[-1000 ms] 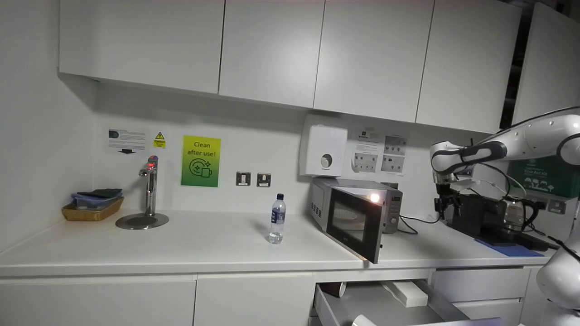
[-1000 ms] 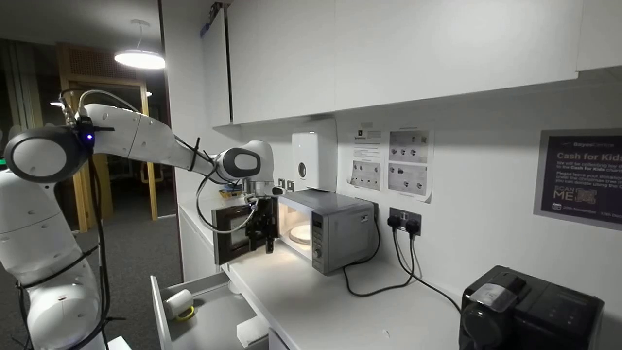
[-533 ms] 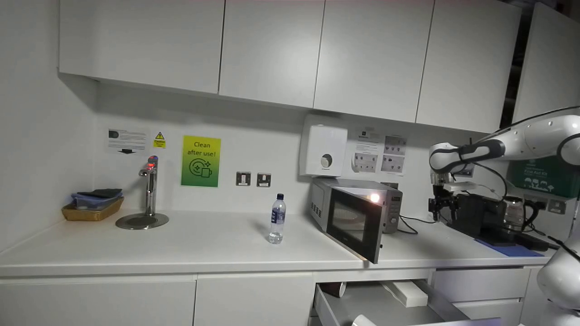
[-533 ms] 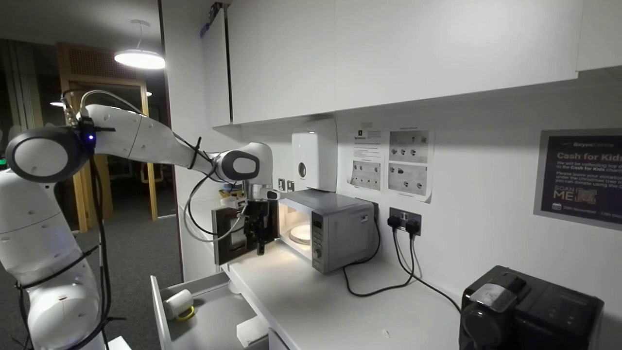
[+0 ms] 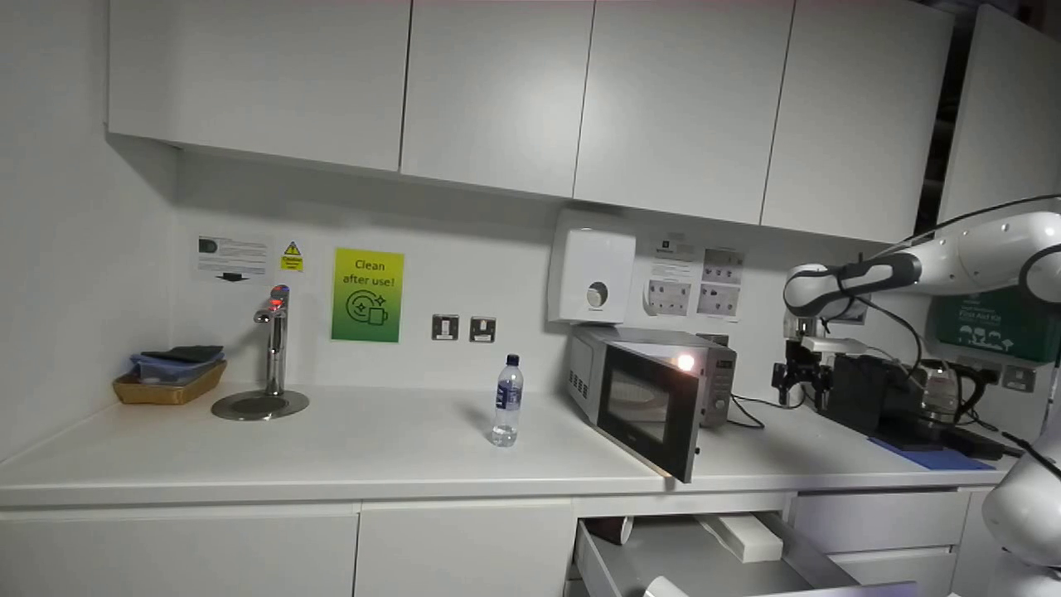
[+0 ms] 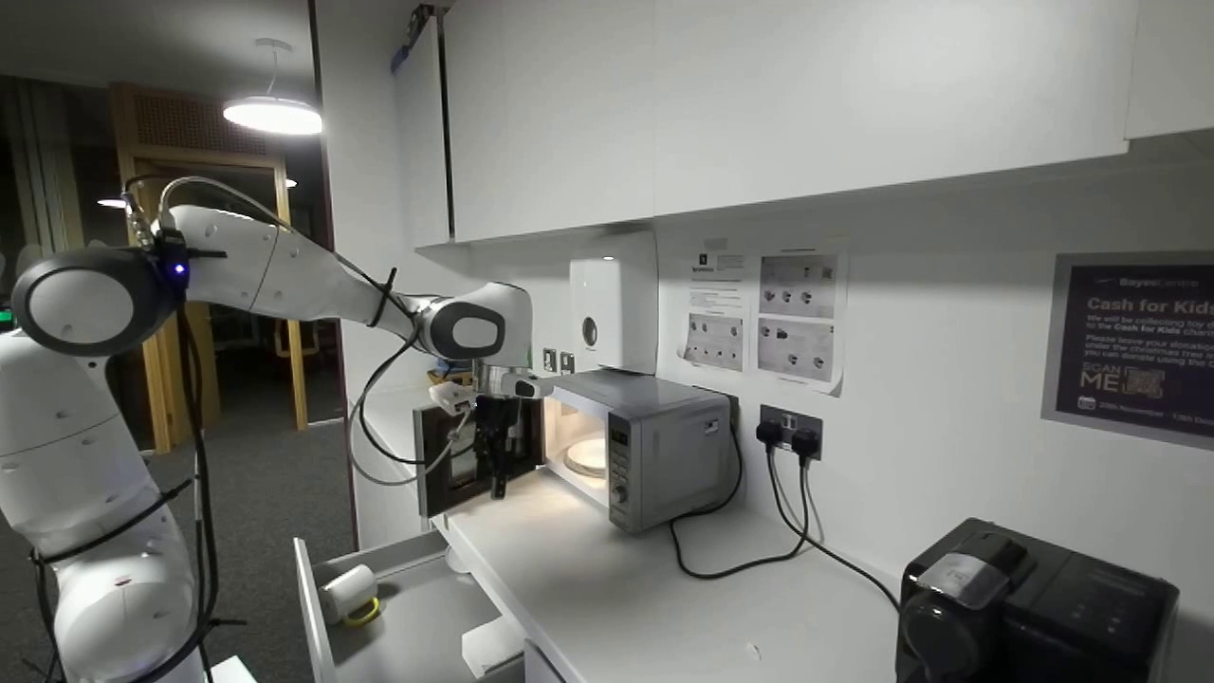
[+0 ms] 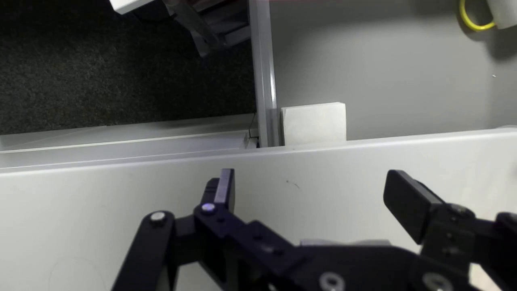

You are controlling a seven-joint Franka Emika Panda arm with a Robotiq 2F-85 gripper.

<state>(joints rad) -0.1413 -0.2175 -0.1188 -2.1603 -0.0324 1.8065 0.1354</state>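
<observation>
Wrist view: my pincer (image 7: pixel 311 188) hangs empty above the pale surface (image 7: pixel 80 210), jaws wide apart. At its twelve o'clock, a white block (image 7: pixel 315 124) lies in the open drawer (image 7: pixel 396 89); a yellow-handled mug (image 7: pixel 505 13) is toward two o'clock. I judge this a positioning step; the next move likely calls for careful alignment.

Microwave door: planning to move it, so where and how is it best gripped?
Likely its free vertical edge, from the room side: the microwave door stands open, that edge jutting away from the wall, so the open hand could pinch both faces.
</observation>
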